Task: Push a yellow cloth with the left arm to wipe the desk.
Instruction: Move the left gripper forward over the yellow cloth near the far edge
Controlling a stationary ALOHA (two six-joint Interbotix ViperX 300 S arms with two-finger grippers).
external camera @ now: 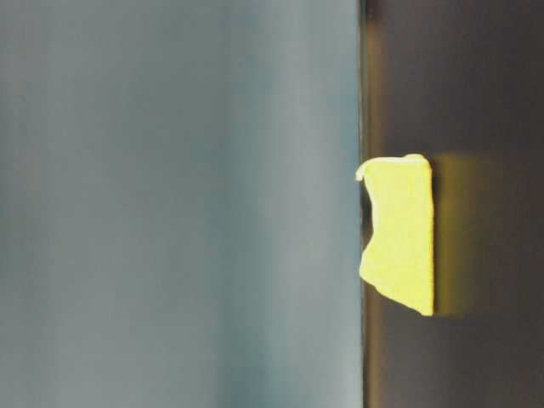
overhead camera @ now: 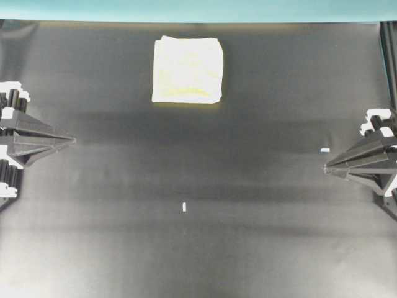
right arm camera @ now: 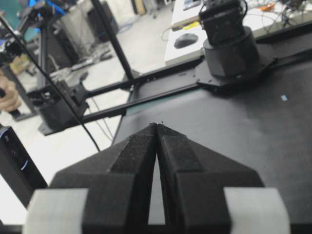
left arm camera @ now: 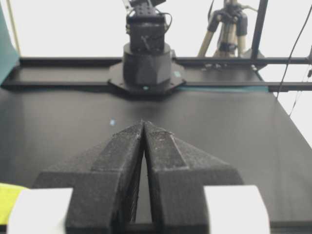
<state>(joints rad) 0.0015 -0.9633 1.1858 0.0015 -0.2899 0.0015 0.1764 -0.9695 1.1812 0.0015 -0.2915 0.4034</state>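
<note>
The yellow cloth (overhead camera: 187, 69) lies folded flat on the black desk (overhead camera: 248, 236), near the far edge and a little left of centre. It also shows in the table-level view (external camera: 399, 234), and as a corner at the bottom left of the left wrist view (left arm camera: 7, 201). My left gripper (overhead camera: 73, 140) is shut and empty at the left edge, well apart from the cloth; in its wrist view (left arm camera: 143, 123) the tips meet. My right gripper (overhead camera: 325, 167) is shut and empty at the right edge, its tips together in the right wrist view (right arm camera: 157, 125).
A teal border strip (overhead camera: 198, 9) runs along the far edge. Small white tape marks lie at mid-desk (overhead camera: 184, 207) and near the right gripper (overhead camera: 325, 150). A black frame rail (overhead camera: 389, 56) stands at the far right. Each wrist view shows the opposite arm's base (left arm camera: 146, 63) (right arm camera: 229, 46).
</note>
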